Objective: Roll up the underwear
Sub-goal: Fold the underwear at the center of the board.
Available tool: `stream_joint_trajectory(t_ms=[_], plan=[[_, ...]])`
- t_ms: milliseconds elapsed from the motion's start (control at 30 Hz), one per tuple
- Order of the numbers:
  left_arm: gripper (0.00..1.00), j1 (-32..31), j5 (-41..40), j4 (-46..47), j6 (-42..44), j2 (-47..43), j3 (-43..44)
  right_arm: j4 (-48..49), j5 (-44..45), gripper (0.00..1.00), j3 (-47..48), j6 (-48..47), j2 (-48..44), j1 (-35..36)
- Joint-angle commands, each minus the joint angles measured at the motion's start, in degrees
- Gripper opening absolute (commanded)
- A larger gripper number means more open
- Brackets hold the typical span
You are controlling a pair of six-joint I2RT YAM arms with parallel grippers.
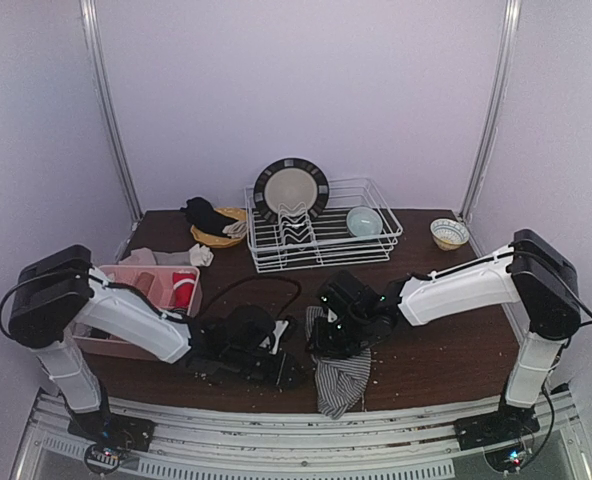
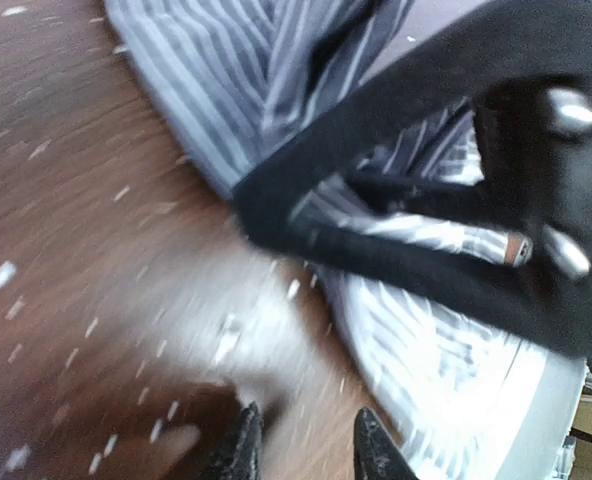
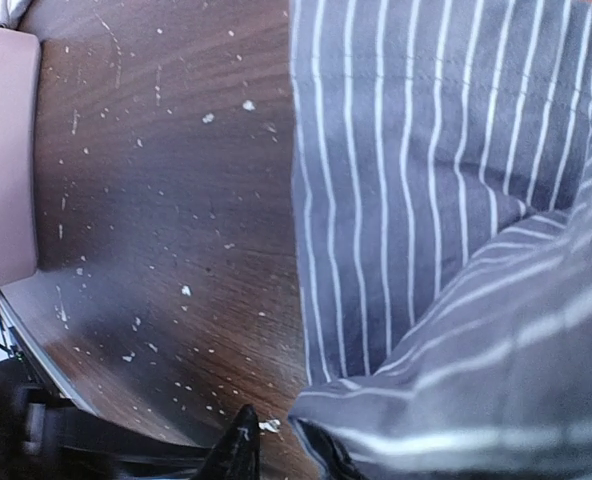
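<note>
The underwear [image 1: 339, 381] is grey cloth with thin white stripes, bunched near the table's front edge between the two arms. In the left wrist view the underwear [image 2: 446, 340] lies to the right of my left gripper [image 2: 306, 455], which stands open over bare wood with nothing between its fingers. The black body of the right gripper [image 2: 426, 190] crosses above it. In the right wrist view the underwear [image 3: 446, 200] fills the right half. My right gripper [image 3: 281, 455] is open; a fold of cloth drapes over its right finger, and its left fingertip [image 3: 238, 450] is over the table.
A white wire dish rack [image 1: 321, 240] with a plate [image 1: 291, 188] and a bowl [image 1: 364, 220] stands at the back. A small bowl [image 1: 449, 233] sits back right. A pink bin [image 1: 116, 285] with a red cup [image 1: 183, 290] is at the left. White crumbs dot the wood.
</note>
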Motion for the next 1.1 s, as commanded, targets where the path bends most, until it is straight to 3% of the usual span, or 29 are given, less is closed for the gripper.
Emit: stream_joint_trajectory(t_ms=[0, 100, 300, 600, 867, 967, 1067], plan=[[0.31, -0.44, -3.41, -4.25, 0.83, -7.76, -3.06, -1.34, 1.2, 0.31, -1.87, -1.86, -1.37, 0.88], [0.29, -0.45, -6.3, -7.79, 1.43, -13.35, -3.6, -1.79, 2.36, 0.33, -2.04, -3.36, -1.22, 1.82], [0.26, -0.36, -15.22, -15.21, 3.74, -21.01, -2.57, -6.1, 4.92, 0.46, 1.67, -7.42, -2.52, 4.54], [0.25, -0.14, -18.54, -16.34, 3.75, -22.81, -2.44, -15.57, 8.54, 0.62, 6.95, -11.19, -9.1, 5.8], [0.26, 0.21, -19.5, -16.9, 4.01, -22.59, -1.31, -20.94, 14.82, 0.68, 6.15, -13.6, -15.88, 5.26], [0.27, 0.21, -19.19, -17.22, 4.56, -21.94, -0.03, -22.73, 18.71, 0.67, 2.04, -14.44, -21.15, 2.03], [0.39, 0.26, -17.38, -17.84, 5.96, -19.79, 3.19, -18.21, 16.37, 0.66, -8.25, -15.23, -27.86, -3.46]])
